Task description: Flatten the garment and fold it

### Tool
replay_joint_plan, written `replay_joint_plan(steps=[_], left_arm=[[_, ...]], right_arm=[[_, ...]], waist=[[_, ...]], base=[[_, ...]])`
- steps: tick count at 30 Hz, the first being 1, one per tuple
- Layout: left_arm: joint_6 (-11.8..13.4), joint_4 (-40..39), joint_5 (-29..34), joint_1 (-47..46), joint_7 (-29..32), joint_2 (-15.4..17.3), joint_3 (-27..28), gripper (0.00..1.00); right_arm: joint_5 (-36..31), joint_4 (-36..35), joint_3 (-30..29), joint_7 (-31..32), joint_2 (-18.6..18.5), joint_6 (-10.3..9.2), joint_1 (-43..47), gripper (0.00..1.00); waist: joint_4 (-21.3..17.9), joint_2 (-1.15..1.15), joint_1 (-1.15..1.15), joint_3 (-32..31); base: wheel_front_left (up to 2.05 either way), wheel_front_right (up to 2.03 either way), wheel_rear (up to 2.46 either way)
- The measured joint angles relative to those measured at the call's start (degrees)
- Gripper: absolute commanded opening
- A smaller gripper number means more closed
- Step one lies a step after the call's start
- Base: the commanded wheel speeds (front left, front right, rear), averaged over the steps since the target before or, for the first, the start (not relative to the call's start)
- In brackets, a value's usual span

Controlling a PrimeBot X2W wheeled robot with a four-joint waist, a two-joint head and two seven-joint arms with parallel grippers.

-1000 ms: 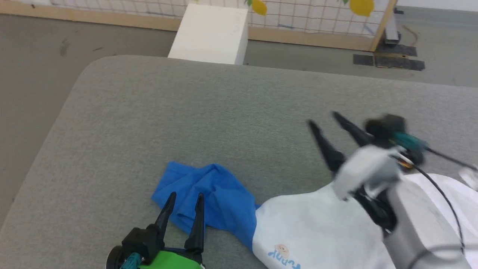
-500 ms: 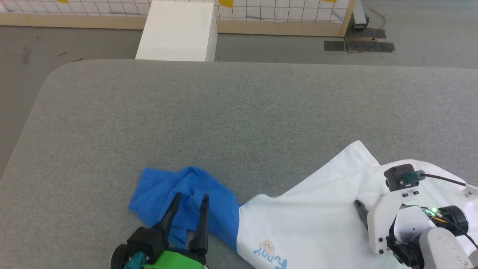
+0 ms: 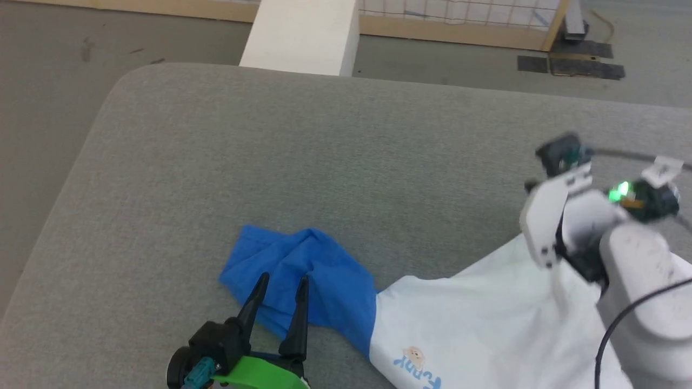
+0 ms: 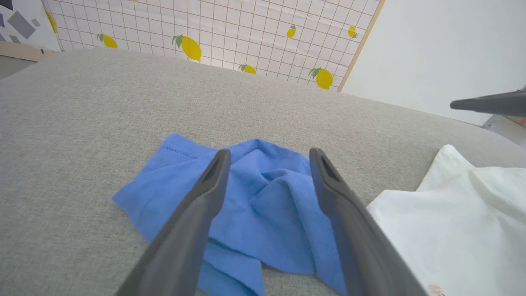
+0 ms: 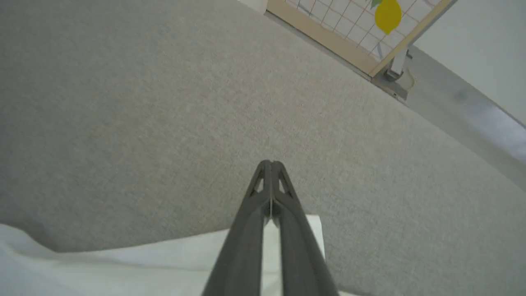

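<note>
Your left hand (image 3: 284,277) hangs with its fingers well apart over the crumpled blue sleeve (image 3: 319,270) of the garment (image 3: 486,319), which lies on the near side of the grey surface (image 3: 324,151). Your right hand (image 5: 269,163) has its fingers pressed together in the air above the white cloth's corner. No cloth is pinched.

White garment (image 3: 486,329) with bunched blue sleeve (image 3: 308,281) lies rumpled

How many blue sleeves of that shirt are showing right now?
1. The blue sleeve lies crumpled on the grey surface, by the left tool with its open fingers, joined to the white shirt. A second sleeve may be hidden off to the right.
</note>
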Motion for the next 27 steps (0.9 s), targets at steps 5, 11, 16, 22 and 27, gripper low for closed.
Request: replay_joint_plan(steps=[5, 11, 16, 22, 27], left_arm=[[0.6, -0.1, -0.6, -0.1, 0.0, 0.0, -0.5, 1.00], [0.7, -0.4, -0.6, -0.1, 0.0, 0.0, -0.3, 1.00], [0.9, -0.6, -0.6, -0.1, 0.0, 0.0, 0.1, 1.00], [0.9, -0.6, -0.2, -0.1, 0.0, 0.0, 0.6, 1.00], [0.7, -0.5, -0.2, -0.1, 0.0, 0.0, 0.5, 1.00]], right_arm=[[2.6, -1.4, 1.8, -0.4, -0.4, 0.00, -6.6, 0.21], [4.5, -2.5, 2.5, -1.6, 0.4, 0.00, -6.2, 1.00], [5.4, -4.8, 0.2, -6.9, 1.0, 0.00, -3.9, 1.00], [6.2, -10.9, -4.9, -10.7, 1.9, 0.00, -0.9, 1.00], [6.6, -16.5, -9.1, -7.7, 1.5, 0.00, 6.0, 1.00]], waist=[[2.3, 0.00, 0.00, 0.4], [3.5, 0.00, 0.00, 1.2], [3.1, 0.00, 0.00, 1.7], [1.3, 0.00, 0.00, 1.5], [-0.5, 0.00, 0.00, 1.1]], base=[[0.00, 0.00, 0.00], [0.00, 0.00, 0.00], [0.00, 0.00, 0.00], [0.00, 0.00, 0.00], [0.00, 0.00, 0.00]])
